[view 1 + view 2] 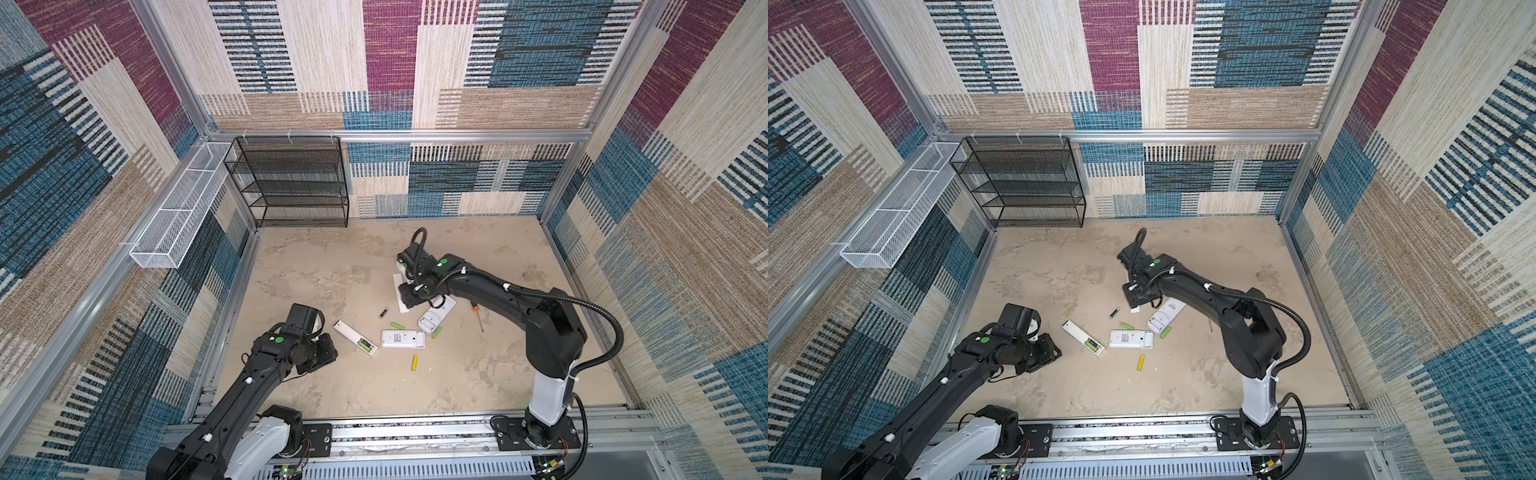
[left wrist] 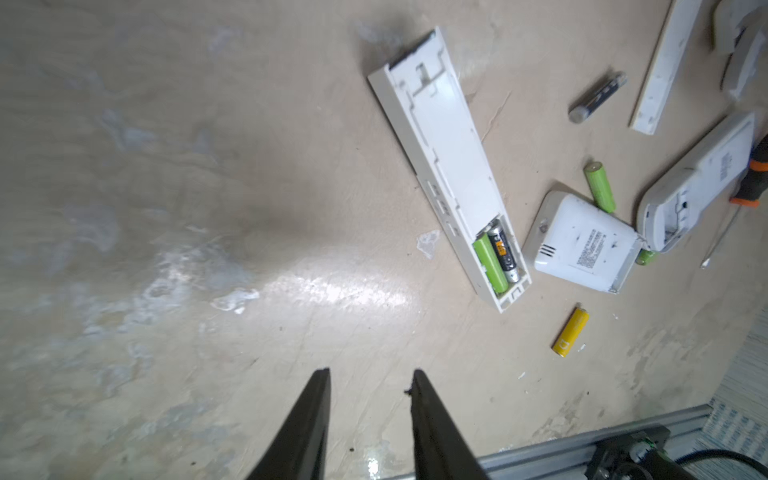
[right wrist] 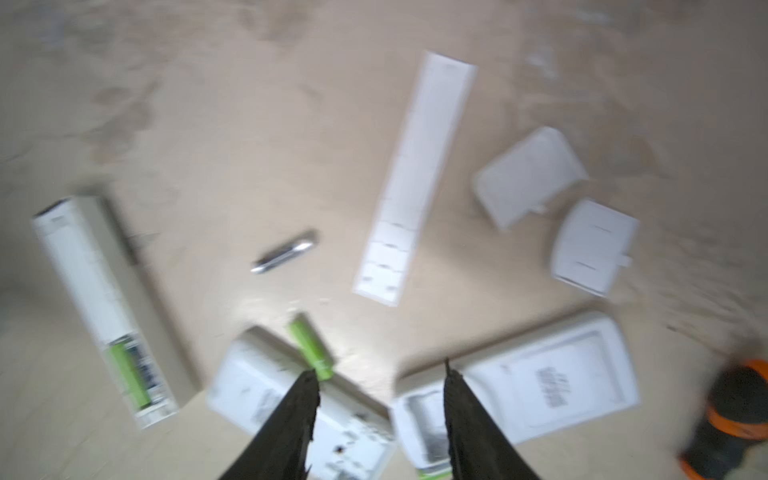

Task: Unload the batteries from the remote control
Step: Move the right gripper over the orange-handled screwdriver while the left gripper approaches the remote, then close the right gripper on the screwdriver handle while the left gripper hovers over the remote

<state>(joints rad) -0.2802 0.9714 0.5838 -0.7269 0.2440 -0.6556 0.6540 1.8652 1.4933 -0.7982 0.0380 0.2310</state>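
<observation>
left gripper (image 2: 370, 376): jaws apart, nothing between them, over bare surface (image 2: 166, 208) near left. right gripper (image 3: 380, 372): jaws apart, empty, above the clutter mid-surface.

Count: 6 batteries, 3 remotes, 3 covers, 1 screwdriver (image 1: 478, 318).

Batteries are thin cylinders.
- 2 sit side by side in the open bay at the near end of the long remote (image 2: 440, 158): bay green battery (image 2: 490, 262) and bay black battery (image 2: 503, 251), which has orange print.
- 4 are loose:
  - loose black battery (image 2: 598, 95), far side of the group
  - loose green battery (image 2: 600, 187), just beside the squat remote (image 2: 582, 245)
  - second green battery (image 1: 436, 331), at the near end of the rounded remote (image 2: 702, 174)
  - yellow battery (image 2: 570, 332), nearest and apart from the rest

Visibility:
- The left wrist view half-hides the second green battery behind the rounded remote and cuts off the screwdriver.
- The long cover (image 3: 415, 178) and small covers (image 3: 528, 174) (image 3: 594, 245) are mostly under the right arm in both top views.
- The right wrist view is blurred and its labels are unreadable.
</observation>
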